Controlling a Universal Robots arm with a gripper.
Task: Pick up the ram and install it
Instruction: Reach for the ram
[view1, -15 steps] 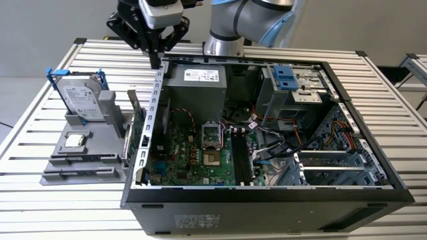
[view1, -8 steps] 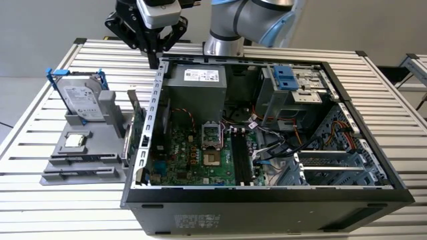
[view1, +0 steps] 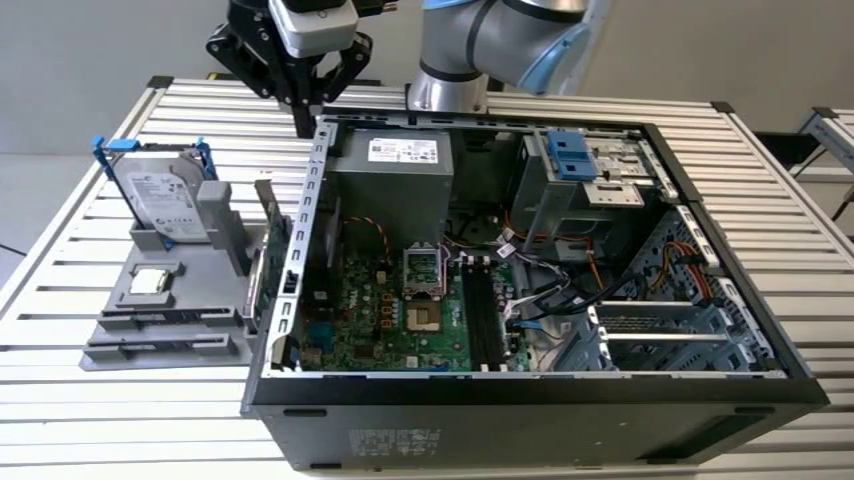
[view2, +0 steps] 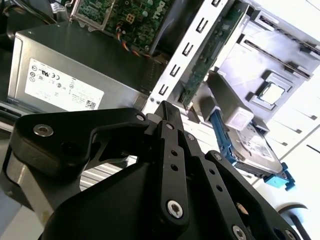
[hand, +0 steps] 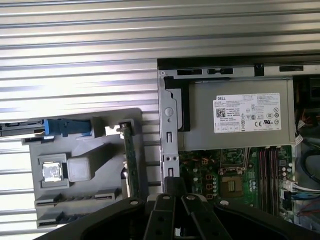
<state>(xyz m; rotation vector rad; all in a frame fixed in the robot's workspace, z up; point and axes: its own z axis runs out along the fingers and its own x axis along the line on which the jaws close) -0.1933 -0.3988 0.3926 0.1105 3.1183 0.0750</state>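
The claw (view1: 307, 122) hangs clenched on nothing above the rear corner of the computer case (view1: 534, 400). An expansion card stands on edge in the grey holder (view1: 160, 330) just beside the case wall, probably so its top edge is free to grip.

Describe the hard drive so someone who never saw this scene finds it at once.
On the slatted table, at the exterior view's left of the open computer case, sits a grey holder. The hard drive stands upright at its far end. It is the only silver box in a blue frame; its neighbours are a thin green card and a small square chip.
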